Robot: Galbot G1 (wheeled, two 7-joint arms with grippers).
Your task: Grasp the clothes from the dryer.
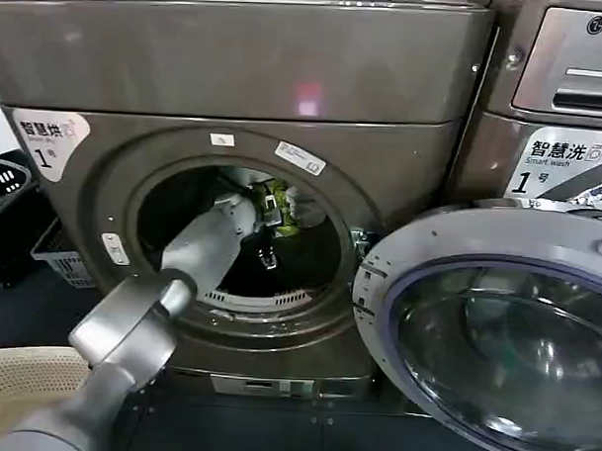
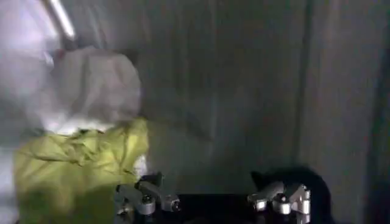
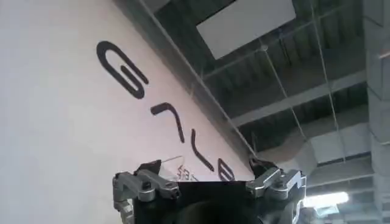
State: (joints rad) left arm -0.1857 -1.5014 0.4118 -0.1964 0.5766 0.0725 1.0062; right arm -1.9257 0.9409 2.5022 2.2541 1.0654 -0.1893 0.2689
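Observation:
The dryer (image 1: 237, 75) is the bronze-grey front loader with a shield sticker marked 1, and its round door (image 1: 495, 331) hangs open to the right. My left arm (image 1: 206, 247) reaches through the drum opening. The clothes (image 1: 284, 217) lie deep in the drum as a yellow-green piece (image 2: 79, 167) with a white-grey piece (image 2: 91, 91) against it. My left gripper (image 2: 213, 202) is open with nothing between its fingers. The yellow-green fabric lies just beside one fingertip (image 2: 149, 199). My right gripper (image 3: 210, 184) is open and empty, pointing up at a lettered wall and ceiling.
A second machine with an LG logo (image 1: 564, 57) stands to the right. The open door blocks the space in front of that machine. A beige woven basket (image 1: 18, 384) sits at the lower left, and a dark crate (image 1: 63, 252) stands beside the dryer's left side.

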